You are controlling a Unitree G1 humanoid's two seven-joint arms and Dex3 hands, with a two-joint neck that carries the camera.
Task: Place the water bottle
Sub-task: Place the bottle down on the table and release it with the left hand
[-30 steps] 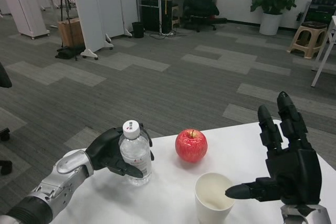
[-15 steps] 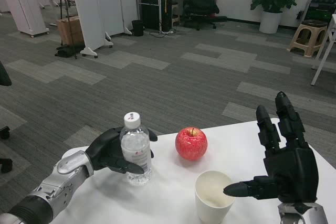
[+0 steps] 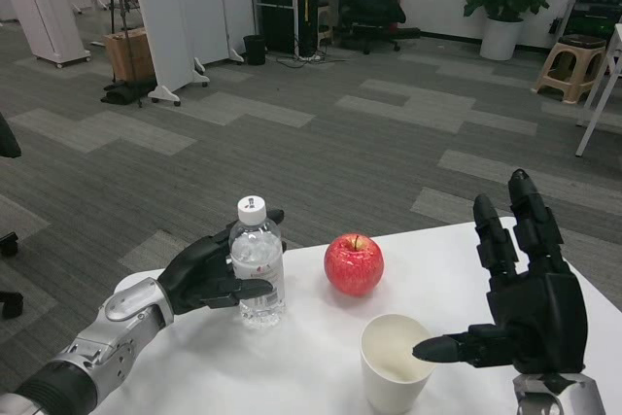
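Left hand [image 3: 204, 277] around water bottle [image 3: 259, 264]

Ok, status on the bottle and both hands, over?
Left hand grips water bottle, upright on table. Right hand open by paper cup. Apple right of bottle, apart.

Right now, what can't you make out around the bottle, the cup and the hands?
- Head view: the water bottle base contact with the table, too fine.
- The bottle's far side, hidden by the left hand.
- The paper cup bottom, cut off by the frame edge.
- The right hand palm faces away.
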